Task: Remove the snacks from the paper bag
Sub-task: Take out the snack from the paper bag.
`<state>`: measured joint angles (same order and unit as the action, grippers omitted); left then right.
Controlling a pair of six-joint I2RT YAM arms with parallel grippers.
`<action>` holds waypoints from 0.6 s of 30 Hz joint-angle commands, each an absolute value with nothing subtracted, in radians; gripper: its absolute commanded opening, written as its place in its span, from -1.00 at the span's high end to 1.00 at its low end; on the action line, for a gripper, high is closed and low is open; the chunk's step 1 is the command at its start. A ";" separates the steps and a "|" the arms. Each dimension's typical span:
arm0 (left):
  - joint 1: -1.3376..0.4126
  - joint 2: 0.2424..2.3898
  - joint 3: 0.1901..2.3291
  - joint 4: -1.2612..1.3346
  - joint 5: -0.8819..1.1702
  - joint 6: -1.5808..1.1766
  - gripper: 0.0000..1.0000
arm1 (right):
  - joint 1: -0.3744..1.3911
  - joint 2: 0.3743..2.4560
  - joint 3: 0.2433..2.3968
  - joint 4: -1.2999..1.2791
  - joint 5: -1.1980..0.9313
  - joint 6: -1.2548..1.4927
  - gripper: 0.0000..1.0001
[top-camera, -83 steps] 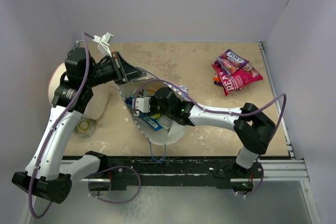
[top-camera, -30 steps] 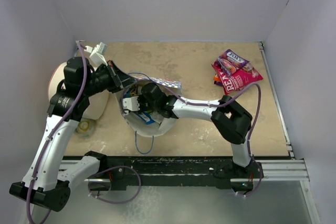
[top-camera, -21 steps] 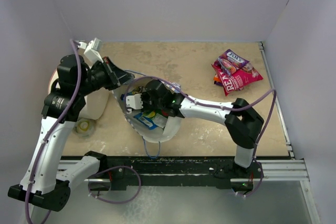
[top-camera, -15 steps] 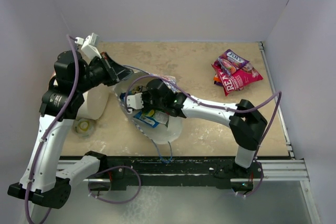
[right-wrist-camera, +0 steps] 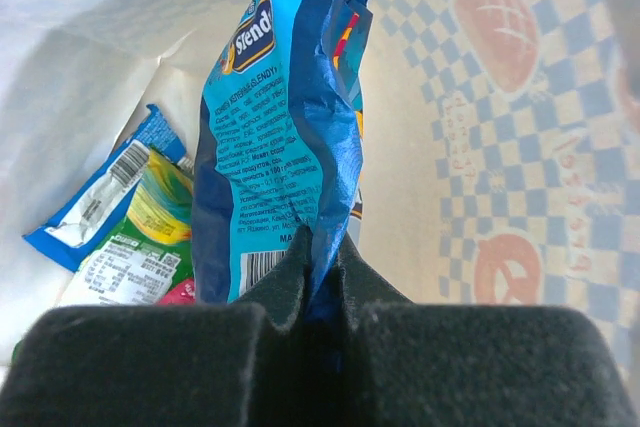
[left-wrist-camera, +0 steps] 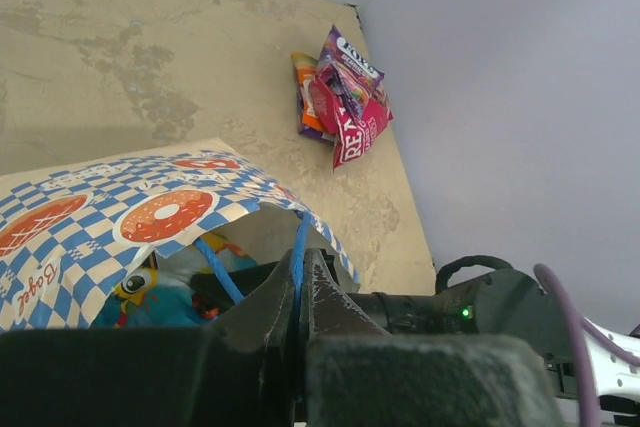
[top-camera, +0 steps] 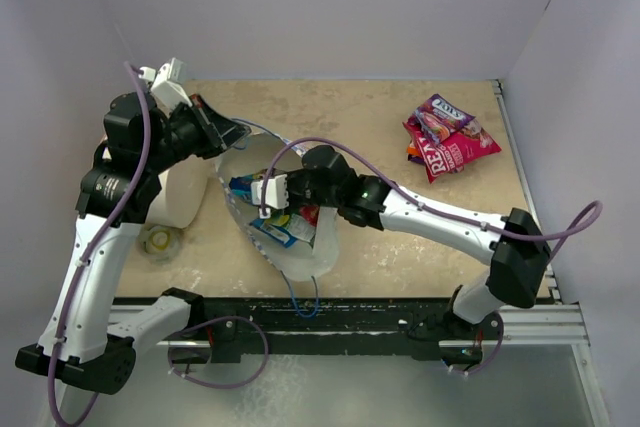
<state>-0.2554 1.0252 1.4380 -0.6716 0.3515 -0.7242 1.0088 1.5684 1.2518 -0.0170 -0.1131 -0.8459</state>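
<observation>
Inside the paper bag (top-camera: 305, 259), right gripper (right-wrist-camera: 318, 247) is clamped on one edge of a blue packet (right-wrist-camera: 285, 117), which stands above the green and blue packets (right-wrist-camera: 140, 222) lying on the bag floor. Left gripper (left-wrist-camera: 298, 282) is pinched shut on the blue cord handle (left-wrist-camera: 298, 242), holding the mouth open. Other snacks (top-camera: 448, 137) lie piled at the far right of the table (top-camera: 350, 117).

Step in hand: extracting one packet. Next move probably calls for lifting it clear of the rim.
</observation>
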 commanded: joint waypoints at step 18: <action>-0.247 1.023 1.431 -0.657 0.307 -0.815 1.00 | 1.011 1.242 1.294 0.024 -0.231 -0.497 1.00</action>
